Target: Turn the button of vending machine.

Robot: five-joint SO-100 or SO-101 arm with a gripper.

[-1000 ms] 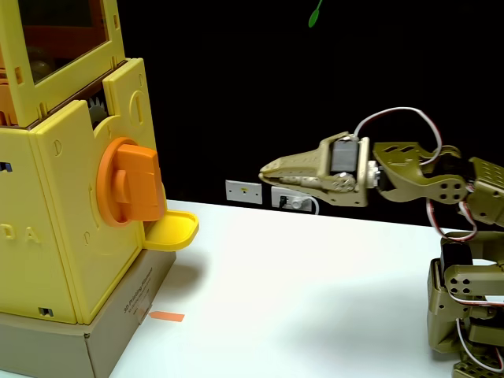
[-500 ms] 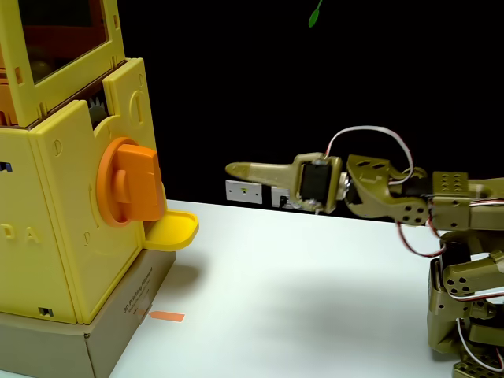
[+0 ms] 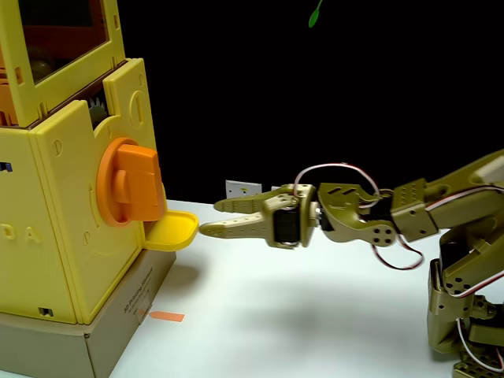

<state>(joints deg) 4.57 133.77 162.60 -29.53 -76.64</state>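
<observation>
The button point(image 3: 130, 183) sits on the right-facing side of the machine point(image 3: 71, 228) at the left of the fixed view – an orange disc with its raised bar standing upright, nothing touching it. Just below it the little yellow tray point(image 3: 172, 230) sticks out, and the whole machine stands on a cardboard box point(image 3: 94, 335). The gripper point(image 3: 209, 218) hangs over the white table point(image 3: 299, 307) with its fingers pointing left, tips just right of the tray and lower than the button – clearly apart from both. Its jaws are spread a bit and empty. A small orange tape strip point(image 3: 166, 316) lies on the table by the box.
</observation>
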